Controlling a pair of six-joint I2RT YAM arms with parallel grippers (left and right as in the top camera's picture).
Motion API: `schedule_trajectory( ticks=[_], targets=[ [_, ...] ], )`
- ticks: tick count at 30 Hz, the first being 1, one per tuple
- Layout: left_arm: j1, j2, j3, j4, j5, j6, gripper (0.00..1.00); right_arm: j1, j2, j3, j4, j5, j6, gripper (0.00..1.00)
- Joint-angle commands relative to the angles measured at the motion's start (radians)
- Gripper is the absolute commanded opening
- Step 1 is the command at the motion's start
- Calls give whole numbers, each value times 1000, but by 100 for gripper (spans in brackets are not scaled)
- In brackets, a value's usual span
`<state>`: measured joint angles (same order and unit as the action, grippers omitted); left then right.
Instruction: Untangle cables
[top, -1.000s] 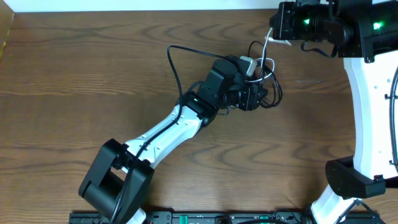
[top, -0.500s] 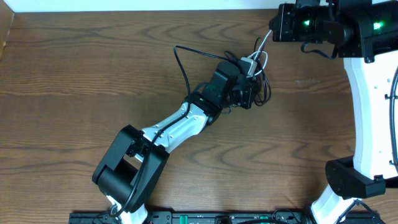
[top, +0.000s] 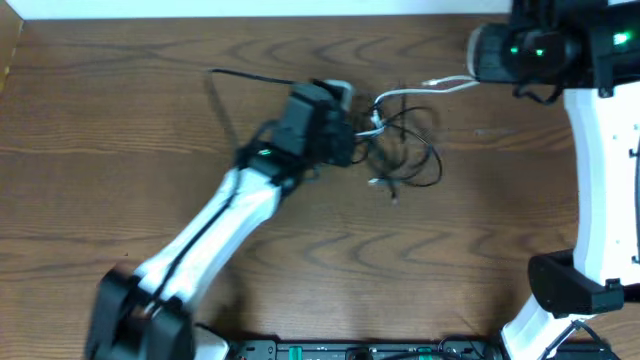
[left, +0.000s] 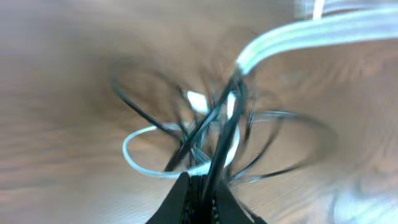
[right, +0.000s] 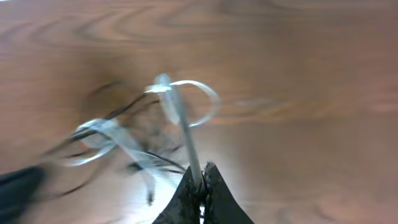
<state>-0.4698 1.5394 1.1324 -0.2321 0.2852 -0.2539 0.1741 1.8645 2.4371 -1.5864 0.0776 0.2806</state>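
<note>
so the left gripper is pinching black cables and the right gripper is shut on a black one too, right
Not quite. The left gripper does pinch black cables, but the right gripper is shut on the white cable, not a black one. The right wrist view shows the pale cord running out from between its closed fingers.

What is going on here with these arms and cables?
A tangle of cables hangs between the grippers, and the robot is working on it. The left gripper is shut on a black cable at the tangle. The right gripper is shut on the white cable, which runs into the tangle. The cables are not yet separated.
</note>
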Motion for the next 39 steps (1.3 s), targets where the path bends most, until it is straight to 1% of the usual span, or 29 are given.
schedule_trajectory(
  ticks=[1,6,9,18,21,23,25,29,33,36,39],
  targets=[
    [84,-135,4,-37,-66,43,8,-110,-25,-5,-19,114,27,1],
    [207,-245,4,-66,-66,43,8,-257,-25,-31,-40,103,41,1],
    [264,-278,4,-83,-64,39,8,-321,-25,-59,-40,103,41,1],
    [459,-296,4,-92,-48,5,8,-517,-25,-200,14,97,41,1],
    [535,-296,4,-89,-36,1,8,-578,-25,-239,25,67,41,1],
    [589,-296,4,-89,-29,-22,8,-616,-25,-254,31,50,40,1],
    [655,-296,4,-89,22,-40,8,-657,-25,-267,36,23,40,1],
    [769,-295,4,-89,122,-74,7,-706,-25,-274,37,-5,40,1],
    [856,-295,4,-95,135,-116,8,-738,-25,-274,37,-10,40,1],
    [894,-295,4,-97,183,-127,8,-743,-25,-274,39,-14,40,1],
    [902,-294,4,-98,249,-126,8,-740,-25,-274,44,-87,23,1]
  ],
)
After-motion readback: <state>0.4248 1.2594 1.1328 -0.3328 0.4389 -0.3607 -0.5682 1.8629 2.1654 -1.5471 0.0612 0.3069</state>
